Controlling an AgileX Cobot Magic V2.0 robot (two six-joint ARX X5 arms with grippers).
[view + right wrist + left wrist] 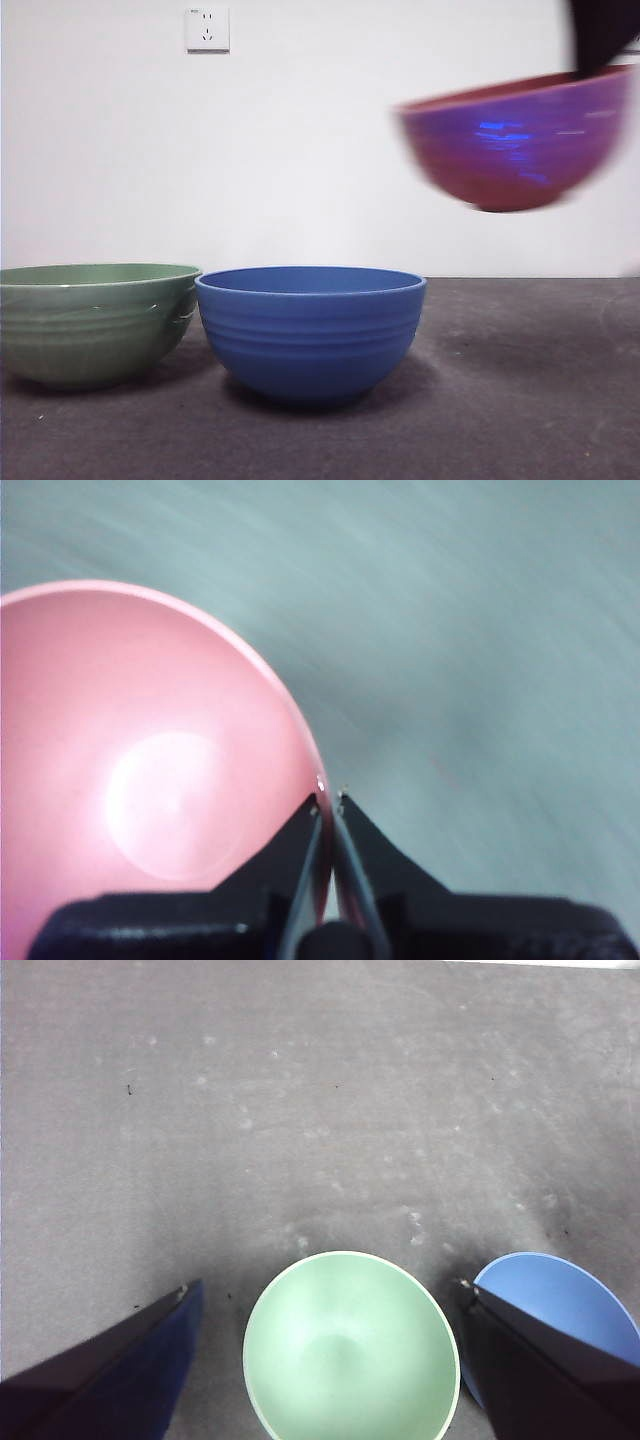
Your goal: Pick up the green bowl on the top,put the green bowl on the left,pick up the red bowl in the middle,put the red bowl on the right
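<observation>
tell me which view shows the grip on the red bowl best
The right wrist view: the right gripper is shut on the rim of the red bowl, one jaw inside and one outside. The front view shows the bowl blurred in the air, with the grip mostly cropped. The left wrist view lacks it.

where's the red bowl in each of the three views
Front view: the red bowl hangs in the air at upper right, tilted and blurred, above the table.
Left wrist view: not in it; only the green bowl and the blue bowl show.
Right wrist view: it fills the left side, with the right tool shut on its rim.
Shared landmark: the grey table.
</observation>
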